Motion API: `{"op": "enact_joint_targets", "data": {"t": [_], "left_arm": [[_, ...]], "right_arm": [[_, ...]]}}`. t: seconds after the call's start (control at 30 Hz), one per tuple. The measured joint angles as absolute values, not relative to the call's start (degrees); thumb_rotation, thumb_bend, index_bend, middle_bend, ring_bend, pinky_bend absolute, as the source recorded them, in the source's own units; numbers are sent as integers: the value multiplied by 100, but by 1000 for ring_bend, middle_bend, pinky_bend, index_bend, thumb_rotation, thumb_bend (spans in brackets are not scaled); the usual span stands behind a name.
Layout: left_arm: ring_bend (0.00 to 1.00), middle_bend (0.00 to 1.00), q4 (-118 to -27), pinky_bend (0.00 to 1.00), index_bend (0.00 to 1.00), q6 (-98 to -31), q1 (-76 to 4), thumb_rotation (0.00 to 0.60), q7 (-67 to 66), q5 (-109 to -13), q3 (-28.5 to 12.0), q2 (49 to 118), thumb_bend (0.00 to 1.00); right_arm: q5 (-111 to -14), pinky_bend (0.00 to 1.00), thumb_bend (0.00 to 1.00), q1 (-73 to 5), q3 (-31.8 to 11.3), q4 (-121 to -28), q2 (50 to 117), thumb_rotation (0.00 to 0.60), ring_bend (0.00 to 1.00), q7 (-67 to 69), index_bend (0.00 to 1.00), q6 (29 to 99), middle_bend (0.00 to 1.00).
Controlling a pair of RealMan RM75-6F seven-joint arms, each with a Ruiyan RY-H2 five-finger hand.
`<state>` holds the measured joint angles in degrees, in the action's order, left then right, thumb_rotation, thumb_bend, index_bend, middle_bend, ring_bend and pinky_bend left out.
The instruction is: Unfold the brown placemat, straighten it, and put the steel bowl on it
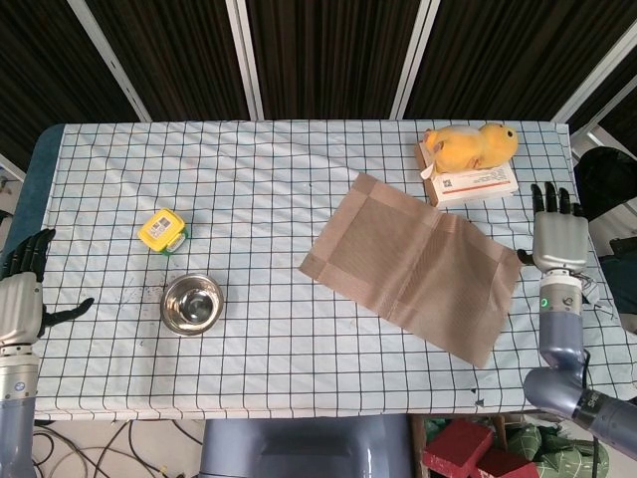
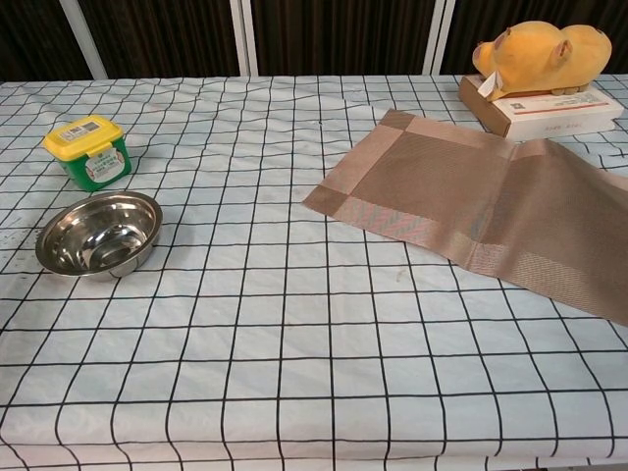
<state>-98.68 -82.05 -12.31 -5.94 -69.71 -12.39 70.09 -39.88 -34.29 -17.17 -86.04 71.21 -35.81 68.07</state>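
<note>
The brown placemat point(image 1: 413, 267) point(image 2: 471, 201) lies unfolded on the right half of the checked tablecloth, skewed to the grid, with a faint crease across its middle. The steel bowl point(image 1: 192, 304) point(image 2: 99, 233) stands upright and empty at the left, well apart from the mat. My right hand point(image 1: 557, 239) hovers just past the mat's right corner, fingers stretched out, holding nothing; its thumb is close to that corner. My left hand point(image 1: 22, 291) is at the table's left edge with fingers spread, left of the bowl. Neither hand appears in the chest view.
A green tub with a yellow lid point(image 1: 163, 230) point(image 2: 88, 150) sits behind the bowl. At the back right a yellow plush toy point(image 1: 470, 144) point(image 2: 540, 54) lies on a flat box point(image 1: 476, 184) point(image 2: 549, 116), right next to the mat's far edge.
</note>
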Motion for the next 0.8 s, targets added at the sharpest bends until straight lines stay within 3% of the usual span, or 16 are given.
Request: {"op": "enact_joint_targets", "data": {"t": [0.53,0.8], "left_arm": [[12,41,-10187,79,39,-7955,-1454,600,-1248,-7008,-1192,6843,8],[12,43,-10476,79,44,-7462,-1975,600,-1820,-7020,-1304,6700,8]], "right_arm": [[-6001,161,49,-1509,-942,-9821,6441,600,0,-1317,0,8664,0],[-7048,161,37,-882,-429,-9959,6238,600,0,-604,0,9066,0]]}}
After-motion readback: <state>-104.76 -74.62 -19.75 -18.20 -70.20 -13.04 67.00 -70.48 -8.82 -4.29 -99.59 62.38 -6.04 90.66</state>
